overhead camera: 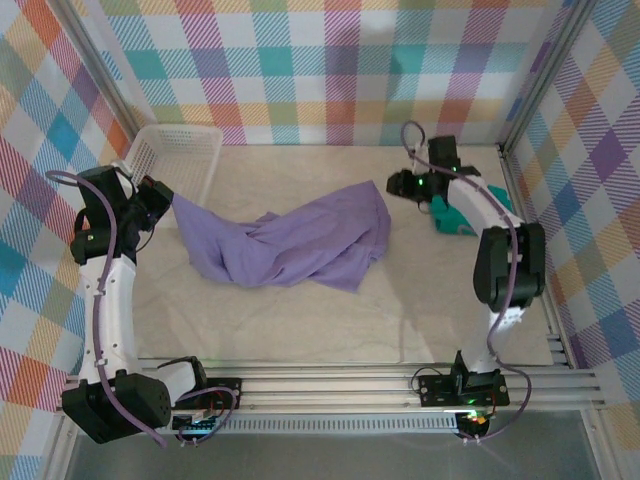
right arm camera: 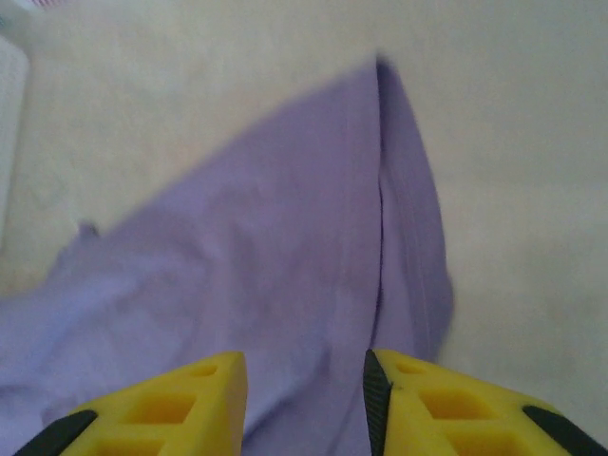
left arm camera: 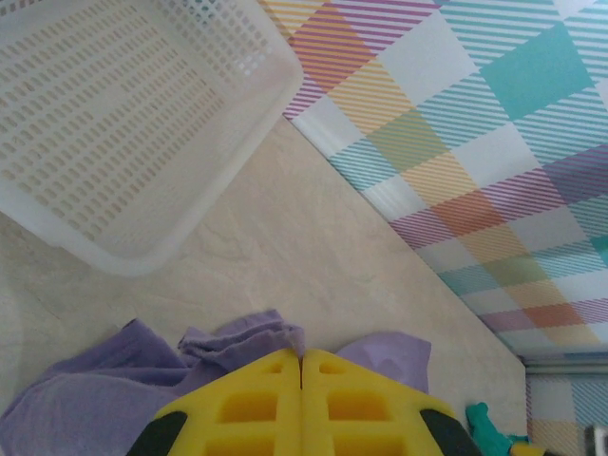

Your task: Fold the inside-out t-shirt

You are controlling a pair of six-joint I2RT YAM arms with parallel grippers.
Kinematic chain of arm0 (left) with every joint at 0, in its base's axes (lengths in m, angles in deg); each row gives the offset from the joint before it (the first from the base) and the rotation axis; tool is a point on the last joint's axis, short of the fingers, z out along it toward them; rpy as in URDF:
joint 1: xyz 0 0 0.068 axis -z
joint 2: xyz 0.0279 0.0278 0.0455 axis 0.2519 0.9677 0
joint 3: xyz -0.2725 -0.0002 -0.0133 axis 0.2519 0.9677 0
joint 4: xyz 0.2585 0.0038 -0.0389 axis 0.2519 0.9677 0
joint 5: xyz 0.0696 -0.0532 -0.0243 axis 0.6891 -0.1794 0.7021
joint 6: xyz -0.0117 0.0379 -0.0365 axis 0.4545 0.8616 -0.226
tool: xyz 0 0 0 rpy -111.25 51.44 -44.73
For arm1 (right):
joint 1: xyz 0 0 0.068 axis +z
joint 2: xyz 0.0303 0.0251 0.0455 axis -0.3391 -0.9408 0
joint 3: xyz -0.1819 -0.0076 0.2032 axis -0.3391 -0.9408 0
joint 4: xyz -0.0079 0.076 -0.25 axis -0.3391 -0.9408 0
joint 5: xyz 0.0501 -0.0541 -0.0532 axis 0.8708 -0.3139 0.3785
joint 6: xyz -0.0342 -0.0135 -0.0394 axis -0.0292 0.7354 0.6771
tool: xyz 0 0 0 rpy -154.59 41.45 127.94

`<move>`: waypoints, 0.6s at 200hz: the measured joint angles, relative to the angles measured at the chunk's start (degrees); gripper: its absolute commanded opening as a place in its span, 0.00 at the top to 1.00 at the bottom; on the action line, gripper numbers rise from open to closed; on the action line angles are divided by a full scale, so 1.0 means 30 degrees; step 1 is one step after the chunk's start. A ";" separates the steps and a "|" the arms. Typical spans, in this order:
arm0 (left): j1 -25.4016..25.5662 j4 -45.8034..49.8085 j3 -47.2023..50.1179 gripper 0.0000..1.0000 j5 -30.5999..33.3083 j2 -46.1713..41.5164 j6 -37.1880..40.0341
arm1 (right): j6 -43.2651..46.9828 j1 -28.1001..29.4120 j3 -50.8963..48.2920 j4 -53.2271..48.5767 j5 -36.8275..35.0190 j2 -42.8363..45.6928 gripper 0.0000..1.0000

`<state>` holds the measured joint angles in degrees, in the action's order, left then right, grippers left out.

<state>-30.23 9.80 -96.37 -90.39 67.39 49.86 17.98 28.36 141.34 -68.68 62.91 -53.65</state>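
Top view: lavender t-shirt lies crumpled on the tabletop, about centre and a bit toward 10 o'clock. It is bunched in twisted folds, with one end pulled up toward 9 o'clock and the wider end spread toward 3 o'clock.

Left gripper sits at the shirt's 9 o'clock end. It is closed, and that corner of cloth runs up into it. In the left wrist view the left gripper has its yellow fingers pressed together with no gap. T-shirt folds are bunched right at the tips.

Right gripper is at about 2 o'clock of the shirt, just beside its far right edge. In the right wrist view the right gripper has its fingers apart and grips nothing. The t-shirt spreads beneath, with a seam or fold line running toward 12 o'clock. The view is blurred, so I cannot tell whether the tips touch the cloth.

White mesh basket sits at the tabletop's 10 o'clock corner, also seen in the left wrist view, apart from the shirt. A teal garment lies at 3 o'clock under the right arm, with a bit of it showing at.
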 measured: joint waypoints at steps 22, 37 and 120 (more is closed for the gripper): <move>0.0000 -0.0146 0.0291 1.00 -0.0066 0.0087 0.0000 | -0.0138 0.1370 -0.4656 0.0175 0.0029 0.3300 0.60; 0.0000 -0.0270 0.0372 1.00 -0.0211 0.0175 -0.0007 | -0.0364 0.2499 -0.6543 0.0634 0.0561 0.4393 0.60; 0.0226 -0.0554 0.0430 1.00 -0.0495 0.0539 0.0000 | -0.1603 0.4065 -0.8874 0.3388 0.1100 0.2375 0.61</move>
<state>-29.55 8.13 -95.09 -91.88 69.01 49.86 13.17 40.55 114.72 -58.52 66.21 -46.53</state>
